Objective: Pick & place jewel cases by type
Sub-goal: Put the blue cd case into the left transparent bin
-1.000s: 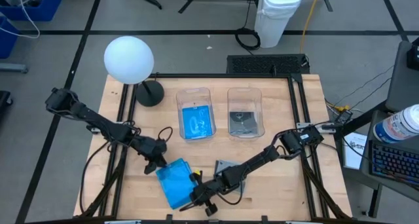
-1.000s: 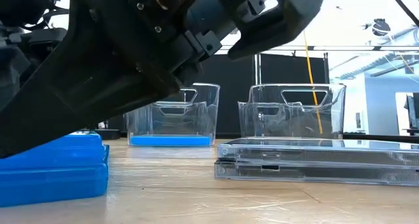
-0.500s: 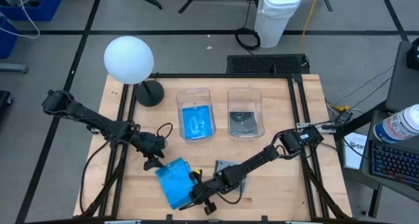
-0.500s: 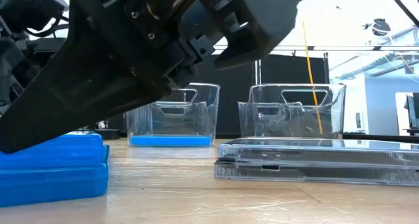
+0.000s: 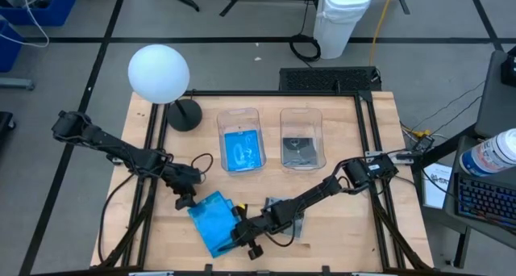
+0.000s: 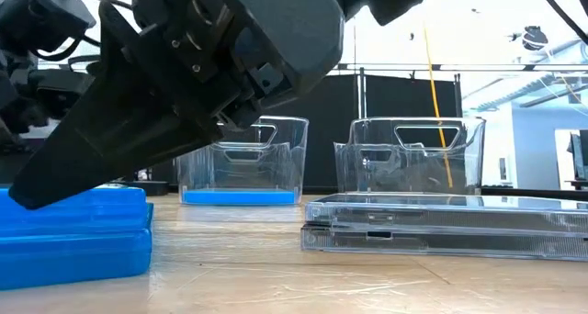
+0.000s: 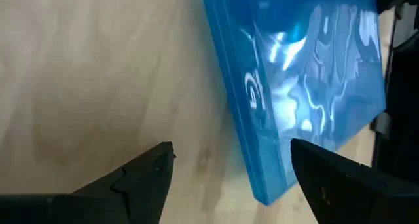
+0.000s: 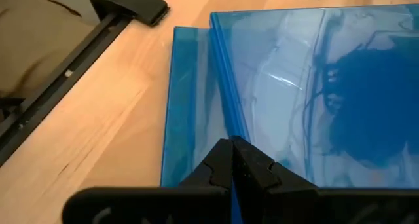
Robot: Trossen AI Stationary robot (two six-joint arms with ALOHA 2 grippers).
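Grasping is the step in hand: the right pincer (image 5: 242,242), low in the centre of the high view, has its two fingertips (image 8: 230,160) pressed together on the near edge of the top blue jewel case (image 8: 314,93), so the stack of blue cases (image 5: 211,221) at the lower centre-left of the tabletop (image 5: 339,227) is only being braced at its lower right corner. The left pincer (image 5: 184,200) sits just beside the stack's upper left corner, fingers (image 7: 141,178) spread wide and holding nothing — in the left wrist view the blue edge lies between them but apart from both. Judged from this, the next move calls for closing the left pincer on a blue case and lifting it clear of the one beneath without dragging it, then carrying it toward the upper centre of the frame, to the left clear tub (image 5: 241,139), which already holds a blue case; the right clear tub (image 5: 301,137) holds a grey one. The grey see-through cases (image 6: 441,224) lie stacked flat at the lower right of the low view, just right of the blue stack and partly under the right arm in the high view — untouched for now. A white globe lamp (image 5: 159,73) stands at the upper left of the tabletop, well apart from the work.
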